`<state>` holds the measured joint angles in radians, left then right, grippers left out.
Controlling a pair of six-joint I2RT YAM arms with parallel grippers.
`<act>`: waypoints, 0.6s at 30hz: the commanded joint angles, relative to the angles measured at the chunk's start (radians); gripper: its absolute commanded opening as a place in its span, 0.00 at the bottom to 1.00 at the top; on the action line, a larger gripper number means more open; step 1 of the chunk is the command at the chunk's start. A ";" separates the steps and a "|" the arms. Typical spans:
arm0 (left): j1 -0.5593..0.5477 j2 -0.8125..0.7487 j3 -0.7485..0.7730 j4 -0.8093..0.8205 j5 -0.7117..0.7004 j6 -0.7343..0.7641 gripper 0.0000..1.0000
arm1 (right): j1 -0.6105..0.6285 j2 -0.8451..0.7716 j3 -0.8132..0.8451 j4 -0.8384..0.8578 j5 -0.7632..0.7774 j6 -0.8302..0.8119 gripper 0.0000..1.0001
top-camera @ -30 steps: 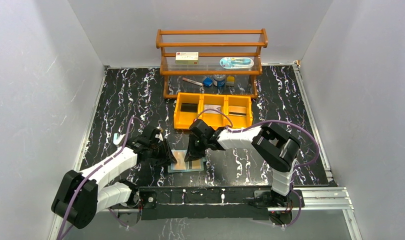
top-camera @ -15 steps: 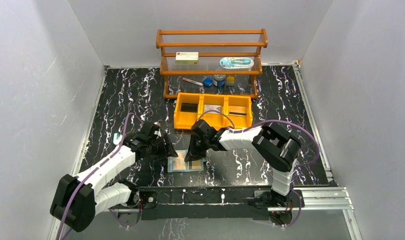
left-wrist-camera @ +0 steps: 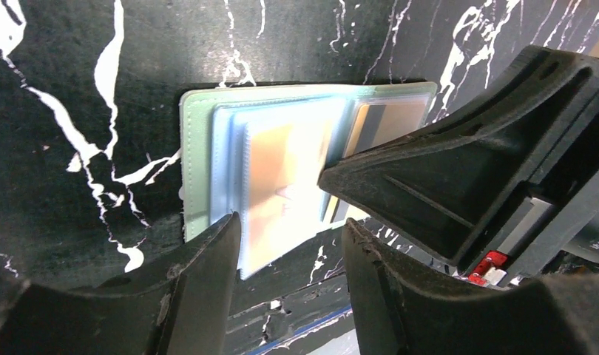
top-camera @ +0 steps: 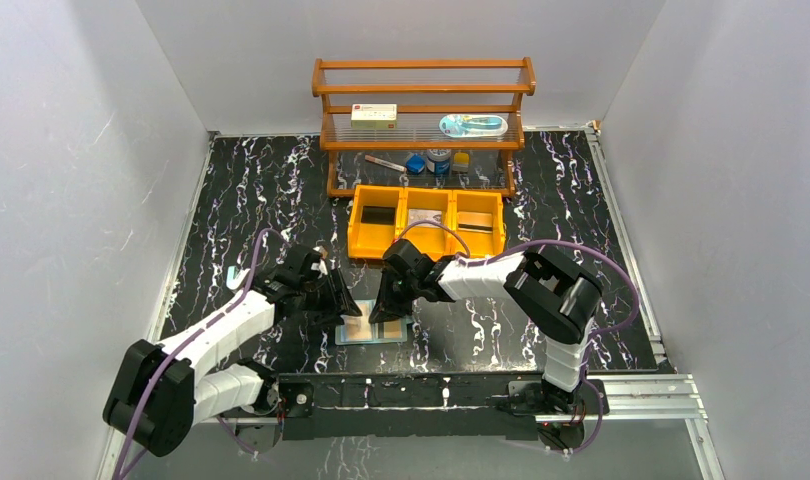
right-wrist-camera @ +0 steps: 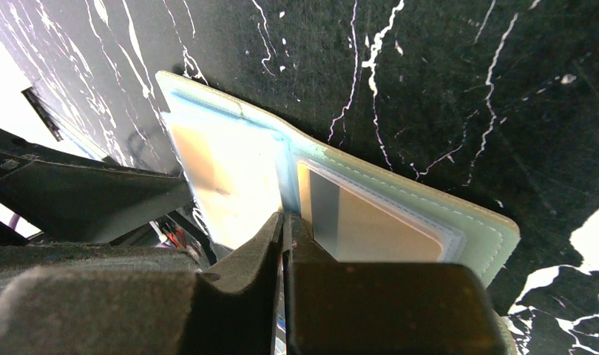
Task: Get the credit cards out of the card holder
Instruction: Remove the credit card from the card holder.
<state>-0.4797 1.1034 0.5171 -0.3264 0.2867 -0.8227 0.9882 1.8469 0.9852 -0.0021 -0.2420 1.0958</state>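
The sage-green card holder (top-camera: 366, 331) lies open and flat near the table's front edge. Its pale blue pockets face up (left-wrist-camera: 194, 148). One orange-tan credit card (left-wrist-camera: 274, 174) sits in the left pocket, the pocket's lower corner poking out past the cover's edge. A second tan card with a grey stripe (right-wrist-camera: 370, 225) sits in the right pocket. My left gripper (left-wrist-camera: 289, 268) hangs open just off that protruding corner, nothing between its fingers. My right gripper (right-wrist-camera: 285, 222) is shut, its tips pressed on the holder's middle fold.
An orange three-compartment bin (top-camera: 427, 222) stands behind the arms, with dark flat pieces in its outer compartments. Behind it is a wooden shelf (top-camera: 424, 105) holding a white box and small items. The metal rail of the table's front edge (top-camera: 461, 390) runs close below the holder.
My left gripper's jaws have spread wider and it has shifted slightly right, toward the holder's left side. The right gripper and the holder have stayed put.
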 commanded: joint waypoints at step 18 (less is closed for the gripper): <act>0.003 -0.013 -0.024 0.006 0.001 0.001 0.47 | -0.006 0.008 -0.019 -0.061 0.033 -0.012 0.13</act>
<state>-0.4797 1.1103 0.4896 -0.2897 0.2890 -0.8188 0.9882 1.8469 0.9852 -0.0025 -0.2428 1.0966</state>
